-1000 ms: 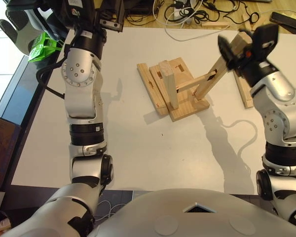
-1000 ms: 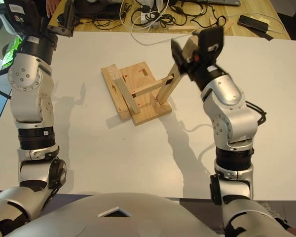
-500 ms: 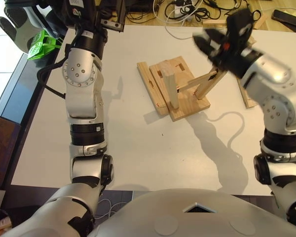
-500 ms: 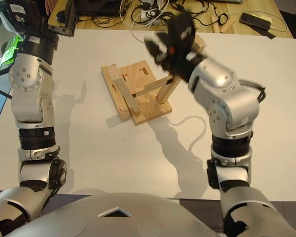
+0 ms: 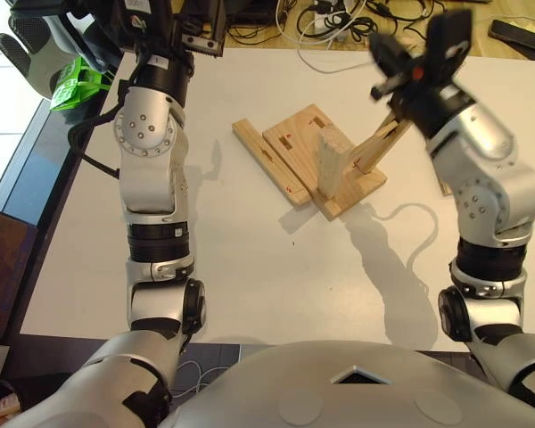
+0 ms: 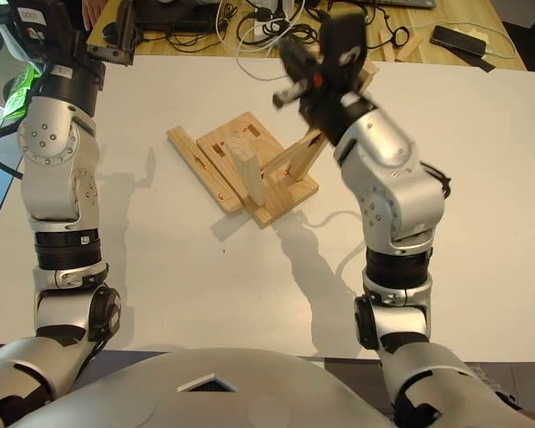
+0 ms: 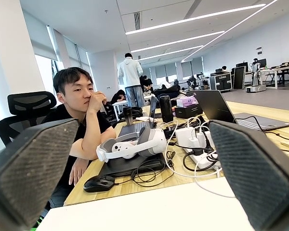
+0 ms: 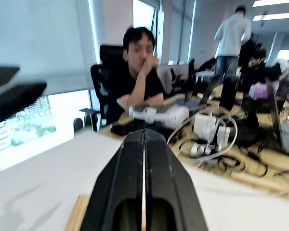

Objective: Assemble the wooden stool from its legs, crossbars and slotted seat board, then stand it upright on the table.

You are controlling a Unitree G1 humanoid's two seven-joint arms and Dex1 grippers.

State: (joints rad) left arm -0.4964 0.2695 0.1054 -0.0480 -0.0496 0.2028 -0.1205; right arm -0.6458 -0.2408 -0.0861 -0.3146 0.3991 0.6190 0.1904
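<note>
While the seat board (image 5: 285, 147) lies flat in the middle of the bench (image 5: 250, 267), one leg (image 5: 331, 168) stands upright on it and a second leg (image 5: 381, 143) leans tilted just beside; the right gripper (image 5: 416, 49) hangs just above that tilted leg's upper end, fingers shut, and the left gripper (image 7: 144, 183) hovers raised at the bench's far edge, well apart from the wood, fingers wide apart

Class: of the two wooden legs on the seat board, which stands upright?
The leg nearer the robot, standing vertical; the other leg leans toward the right pincer.
</note>
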